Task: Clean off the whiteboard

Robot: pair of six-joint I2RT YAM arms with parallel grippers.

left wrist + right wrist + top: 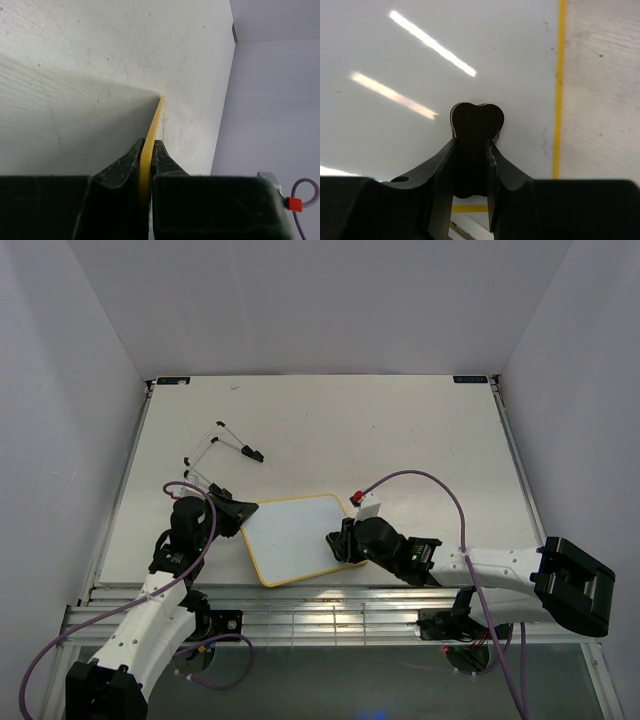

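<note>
While left gripper [146, 152] clamps tight on 9 o'clock rim of small yellow-framed white whiteboard [295, 537] at 6 o'clock of pale table [400, 430], right gripper [345, 540], almost closed, presses small dark eraser block [476, 120] near 3 o'clock rim. Risk: sideways stroke twists board out of thin-rim pinch.

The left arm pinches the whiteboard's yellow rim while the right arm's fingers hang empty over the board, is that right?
Not quite: the right fingers are not empty. The right wrist view shows them shut on a small black block over the whiteboard. The left fingers do pinch the yellow rim.
</note>
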